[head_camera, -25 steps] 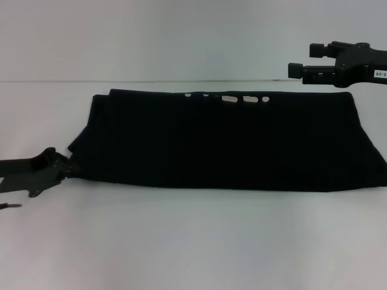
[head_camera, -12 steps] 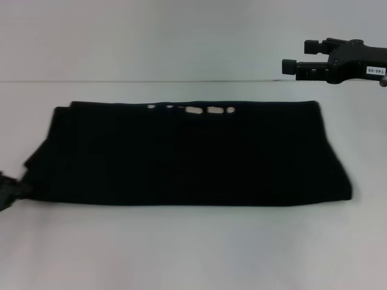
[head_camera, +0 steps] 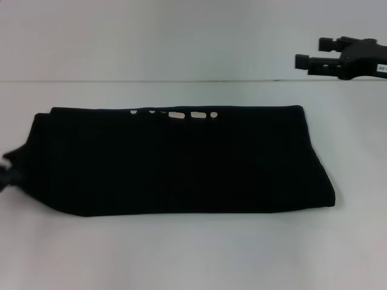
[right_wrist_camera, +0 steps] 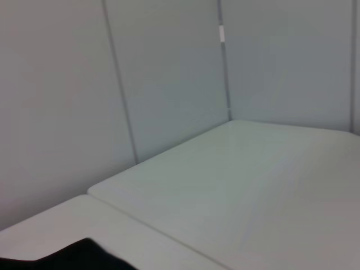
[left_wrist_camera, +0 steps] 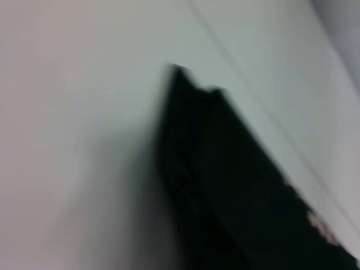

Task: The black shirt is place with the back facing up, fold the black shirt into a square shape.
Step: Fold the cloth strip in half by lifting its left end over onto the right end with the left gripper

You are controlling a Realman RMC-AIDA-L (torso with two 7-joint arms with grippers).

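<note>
One lengthwise fold looks done: the black shirt lies as a long band across the tabletop (white lettering peeks at its far edge). Crosswise folds remain. Left tool at its left end, grip unclear; right tool hovers open, empty
</note>
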